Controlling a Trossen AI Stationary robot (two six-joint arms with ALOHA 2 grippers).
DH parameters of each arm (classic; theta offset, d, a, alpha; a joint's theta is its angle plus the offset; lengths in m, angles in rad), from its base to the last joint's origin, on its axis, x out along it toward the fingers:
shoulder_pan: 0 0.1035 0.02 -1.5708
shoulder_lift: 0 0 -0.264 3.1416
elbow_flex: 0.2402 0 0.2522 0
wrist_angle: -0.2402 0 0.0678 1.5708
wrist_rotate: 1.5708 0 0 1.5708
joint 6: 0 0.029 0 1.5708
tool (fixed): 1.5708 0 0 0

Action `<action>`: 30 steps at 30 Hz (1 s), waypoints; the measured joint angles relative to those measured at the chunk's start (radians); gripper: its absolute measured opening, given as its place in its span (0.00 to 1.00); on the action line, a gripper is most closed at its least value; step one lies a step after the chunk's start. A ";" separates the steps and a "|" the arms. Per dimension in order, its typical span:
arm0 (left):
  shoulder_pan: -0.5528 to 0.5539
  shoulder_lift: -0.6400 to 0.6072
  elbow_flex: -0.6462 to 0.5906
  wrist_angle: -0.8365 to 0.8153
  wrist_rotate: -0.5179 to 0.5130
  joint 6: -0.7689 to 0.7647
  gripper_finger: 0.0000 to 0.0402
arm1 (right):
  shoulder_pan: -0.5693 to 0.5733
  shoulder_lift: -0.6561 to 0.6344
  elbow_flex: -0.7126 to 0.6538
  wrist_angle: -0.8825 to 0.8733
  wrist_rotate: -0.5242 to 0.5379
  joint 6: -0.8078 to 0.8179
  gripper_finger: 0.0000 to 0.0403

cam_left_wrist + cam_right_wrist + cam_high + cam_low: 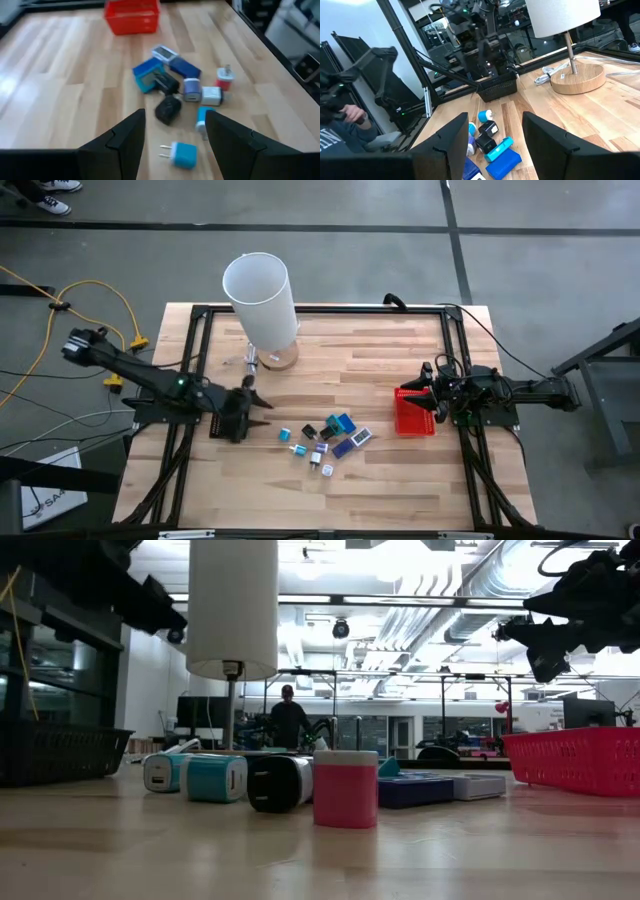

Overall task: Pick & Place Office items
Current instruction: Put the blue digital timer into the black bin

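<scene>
The office items (325, 440) are several small chargers and blocks in blue, teal, black, white and red, lying in a loose cluster on the wooden table. They also show in the left wrist view (175, 95), the right wrist view (487, 142) and the low view (280, 782). My left gripper (258, 402) hovers open just left of the cluster, fingers pointing at it (175, 135). A blue charger (182, 154) lies nearest to it. My right gripper (432, 392) hangs open over the red mesh basket (415, 413), right of the cluster (495, 142).
A lamp with a tall white shade (260, 295) stands on a round wooden base (280, 360) toward the far edge, its cord beside it (550, 75). A black mesh basket (497, 87) sits under my left arm. Dark frame rails (195, 370) run along the table's sides. A person (340, 125) is beyond the table.
</scene>
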 joint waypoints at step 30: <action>0.179 0.445 0.284 -0.371 0.184 -0.557 0.50 | 0.000 0.000 0.000 0.000 0.000 0.000 0.43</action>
